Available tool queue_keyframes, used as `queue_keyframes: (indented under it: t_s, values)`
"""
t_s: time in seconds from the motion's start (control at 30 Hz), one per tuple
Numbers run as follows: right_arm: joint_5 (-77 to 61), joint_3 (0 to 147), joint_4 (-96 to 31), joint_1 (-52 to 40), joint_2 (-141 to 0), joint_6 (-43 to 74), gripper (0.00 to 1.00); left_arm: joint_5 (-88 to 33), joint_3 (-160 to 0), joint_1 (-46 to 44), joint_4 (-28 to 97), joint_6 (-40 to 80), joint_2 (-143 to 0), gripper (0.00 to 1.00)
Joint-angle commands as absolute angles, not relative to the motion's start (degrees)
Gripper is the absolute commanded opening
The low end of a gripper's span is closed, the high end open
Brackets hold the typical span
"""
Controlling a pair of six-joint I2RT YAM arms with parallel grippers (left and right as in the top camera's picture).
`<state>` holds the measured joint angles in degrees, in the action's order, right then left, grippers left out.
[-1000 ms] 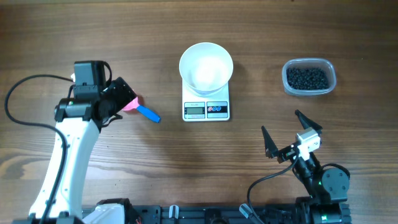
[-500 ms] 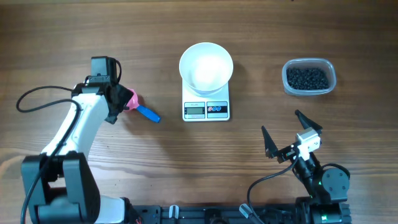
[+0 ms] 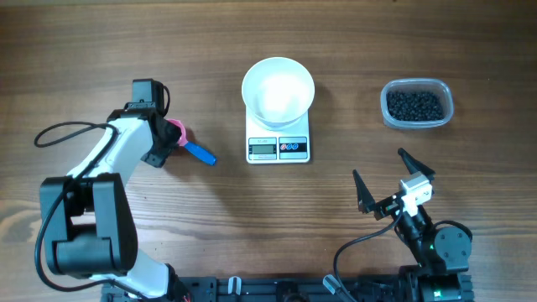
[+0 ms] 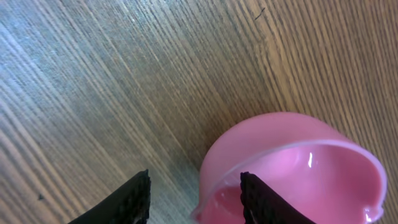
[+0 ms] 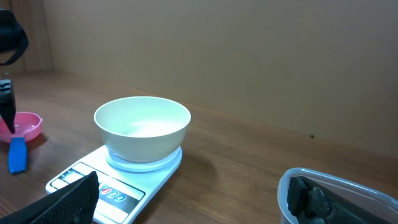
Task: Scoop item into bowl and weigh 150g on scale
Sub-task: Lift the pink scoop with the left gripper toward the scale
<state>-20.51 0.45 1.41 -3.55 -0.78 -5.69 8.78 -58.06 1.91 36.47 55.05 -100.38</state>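
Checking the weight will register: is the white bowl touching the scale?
Touching. The right wrist view shows the bowl sitting on the scale, its base flush against the platform.

A brown wooden table (image 3: 126, 50) with streaky grain filled the scene. Behind its far edge stood a plain tan wall (image 5: 249, 50). Soft light left a pale sheen on the wood.

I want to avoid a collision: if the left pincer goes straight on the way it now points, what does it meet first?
Probably the pink scoop: its cup's rim sits between the fingers of the left pincer, with the table just beyond. Depth is unclear.
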Motion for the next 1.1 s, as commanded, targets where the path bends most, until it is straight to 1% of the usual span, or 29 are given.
queue_keyframes:
  t_s: [0.0,0.07,0.1,0.2,0.23,0.3,0.53,0.63,0.77,1.07]
  values:
    - [-20.12,0.32,1.69,-3.38,-0.27,-6.04,1.00,9.96,-58.72,1.76,35.09,56.01,-102.30,0.46]
    - [-20.12,0.32,1.69,-3.38,-0.30,-6.07,1.00,9.96,-58.72,1.76,34.85,56.01,-102.59,0.39]
    - [-20.12,0.32,1.69,-3.38,-0.34,-6.02,1.00,9.96,-58.72,1.76,34.63,56.03,-102.67,0.31]
    - [-20.12,0.32,1.69,-3.36,-0.43,-6.02,1.00,9.93,-58.72,1.76,33.85,56.03,-102.67,0.20]
    - [-20.12,0.32,1.69,-3.38,-0.43,-6.04,0.99,9.96,-58.72,1.76,33.63,56.01,-102.67,0.13]
    - [-20.12,0.32,1.69,-3.38,-0.43,-6.02,1.00,9.93,-58.72,1.76,33.56,56.01,-102.67,0.04]
    - [-20.12,0.32,1.69,-3.38,-0.43,-6.04,1.00,8.93,-58.72,1.76,33.23,55.99,-102.65,0.04]
    - [-20.12,0.32,1.69,-3.38,-0.43,-6.02,1.00,5.54,-58.74,1.76,30.72,55.86,-102.65,0.04]
    - [-20.12,0.32,1.69,-3.36,-0.43,-6.02,1.00,5.41,-58.74,1.76,27.75,55.79,-102.65,0.04]
    - [-20.12,0.32,1.69,-3.36,-0.43,-6.00,1.00,5.41,-58.78,1.74,28.32,55.81,-98.39,0.04]
